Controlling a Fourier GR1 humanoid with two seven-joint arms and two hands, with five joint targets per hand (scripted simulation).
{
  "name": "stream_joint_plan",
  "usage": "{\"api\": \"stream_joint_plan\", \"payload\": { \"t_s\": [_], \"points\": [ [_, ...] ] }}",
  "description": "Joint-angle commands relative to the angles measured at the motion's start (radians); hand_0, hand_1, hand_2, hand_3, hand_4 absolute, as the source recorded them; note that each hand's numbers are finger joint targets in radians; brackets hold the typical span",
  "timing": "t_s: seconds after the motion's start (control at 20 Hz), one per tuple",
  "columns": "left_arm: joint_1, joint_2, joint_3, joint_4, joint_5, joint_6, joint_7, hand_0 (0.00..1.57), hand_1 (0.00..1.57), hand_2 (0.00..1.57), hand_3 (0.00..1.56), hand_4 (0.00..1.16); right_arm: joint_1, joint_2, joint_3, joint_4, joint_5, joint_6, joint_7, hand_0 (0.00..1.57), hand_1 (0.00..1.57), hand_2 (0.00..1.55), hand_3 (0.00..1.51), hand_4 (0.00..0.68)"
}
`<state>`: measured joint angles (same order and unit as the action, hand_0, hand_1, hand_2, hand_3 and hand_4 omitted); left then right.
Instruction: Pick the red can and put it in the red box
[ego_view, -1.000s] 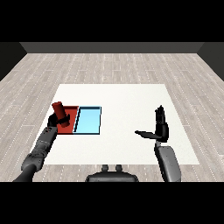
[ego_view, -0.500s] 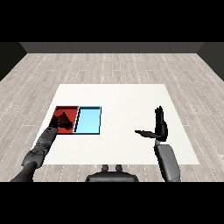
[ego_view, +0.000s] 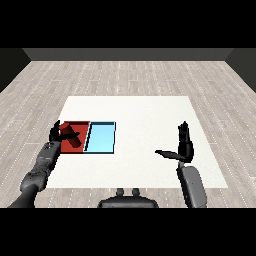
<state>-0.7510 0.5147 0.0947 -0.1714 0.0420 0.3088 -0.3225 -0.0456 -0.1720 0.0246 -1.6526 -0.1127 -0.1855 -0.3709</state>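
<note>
We noted the right hand (ego_view: 185, 145) at lower right, fingers straight, idle. At left, the left hand (ego_view: 56, 132) had uncurled; the red can (ego_view: 71, 138), upright a second ago, lay tipped inside the red tray (ego_view: 80, 123). Placement looked done. Beyond, the white surface (ego_view: 145, 112) offered withdrawal room.

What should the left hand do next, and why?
Probably draw the left hand back toward the robot, away from the red tray. The red can lies on its side inside that tray, and the fingers look open at its left end rather than curled round it.
</note>
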Motion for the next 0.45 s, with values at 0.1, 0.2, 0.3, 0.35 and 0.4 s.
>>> {"api": "stream_joint_plan", "payload": {
  "t_s": [0.1,0.2,0.3,0.35,0.4],
  "points": [
    [0.007,-0.045,0.174,-0.216,0.191,-0.098,-0.308,0.0,0.0,0.0,0.0,0.0,-0.017,0.026,0.027,-0.028,-0.037,0.037,-0.007,0.0,0.0,0.0,0.0,0.0],
    [-0.041,-0.14,0.178,-0.302,0.227,-0.178,-0.359,0.0,0.0,0.0,0.0,0.0,0.006,0.015,0.037,-0.019,-0.044,0.066,-0.004,0.0,0.0,0.0,0.0,0.0],
    [-0.011,-0.227,0.174,-0.362,0.26,-0.255,-0.423,0.0,0.0,0.0,0.0,0.0,0.0,0.028,0.055,-0.011,-0.073,0.097,0.002,0.0,0.0,0.0,0.0,0.0],
    [0.008,-0.252,0.152,-0.396,0.257,-0.272,-0.418,0.0,0.0,0.0,0.0,0.0,-0.005,0.026,0.055,-0.026,-0.09,0.113,0.008,0.0,0.0,0.0,0.0,0.0],
    [0.066,-0.27,0.147,-0.44,0.263,-0.268,-0.442,0.0,0.0,0.0,0.0,0.0,-0.017,0.026,0.051,0.003,-0.098,0.12,0.019,0.0,0.0,0.0,0.0,0.0]
  ]
}}
